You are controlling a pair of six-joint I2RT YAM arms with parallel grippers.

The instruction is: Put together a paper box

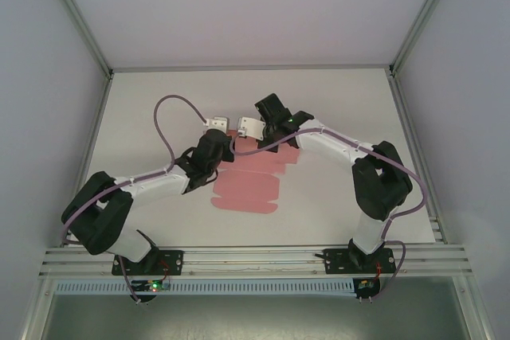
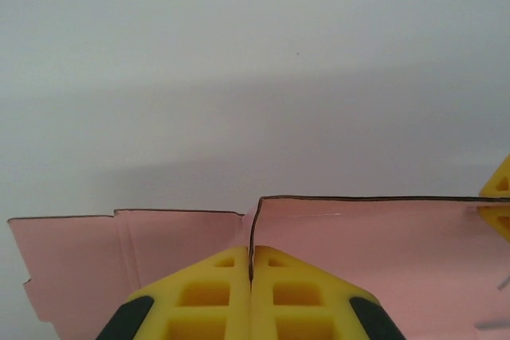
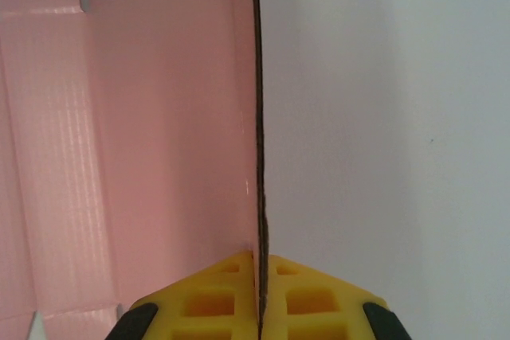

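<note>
Pink card, the paper box (image 1: 247, 189) lies mostly flat on the white surface (image 1: 343, 109), stretching from both hands back toward the near side; left hand (image 2: 251, 259) and right hand (image 3: 259, 264) pinch its raised far edge, side by side.

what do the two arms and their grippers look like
The left arm and right arm have white links with chunky black joints and a purple cable running along each. The left gripper and right gripper have yellow fingers with square cut-outs and black bases.
</note>
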